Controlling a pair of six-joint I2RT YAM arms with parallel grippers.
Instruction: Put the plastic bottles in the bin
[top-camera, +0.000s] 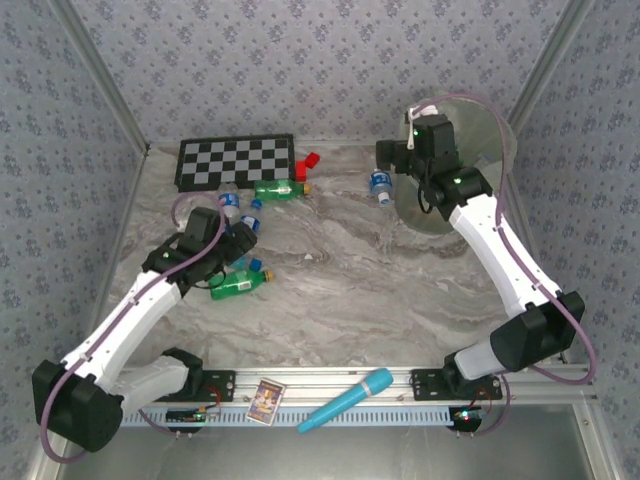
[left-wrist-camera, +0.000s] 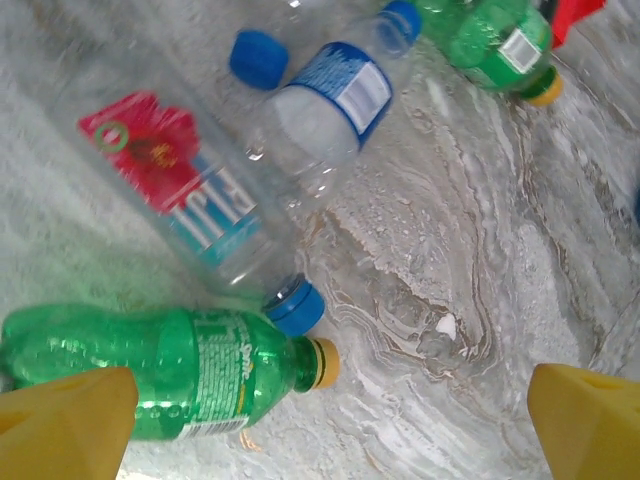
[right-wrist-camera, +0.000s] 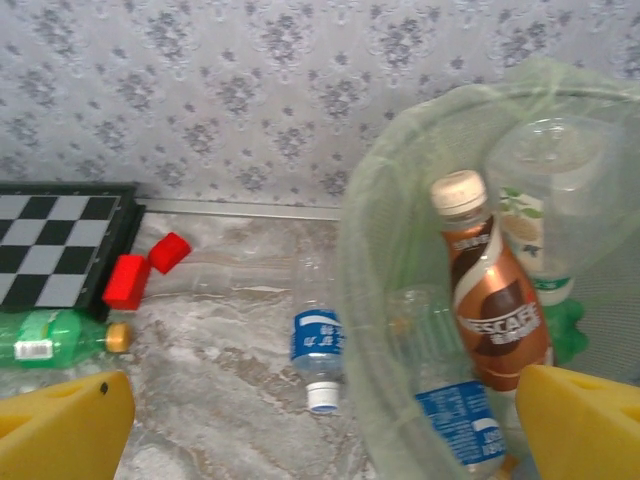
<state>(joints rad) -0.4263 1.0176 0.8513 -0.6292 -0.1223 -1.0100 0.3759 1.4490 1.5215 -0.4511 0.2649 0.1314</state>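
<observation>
Sitting in the bin (right-wrist-camera: 372, 300) are a few plastic bottles (right-wrist-camera: 497, 310) — more lie on the surface (top-camera: 350, 290). Left fingers (left-wrist-camera: 60, 420) and right fingers (right-wrist-camera: 585, 420) spread wide — empty.

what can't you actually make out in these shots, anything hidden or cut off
Top view: inside of the bin, blocked by the right arm.
Right wrist view: bottles low in the bin, blurred by its translucent wall, cut by the bottom edge; count unclear.
Left wrist view: base of the green bottle, cut by the left edge and covered by a yellow finger.
Top view: print on the card, too small.
</observation>
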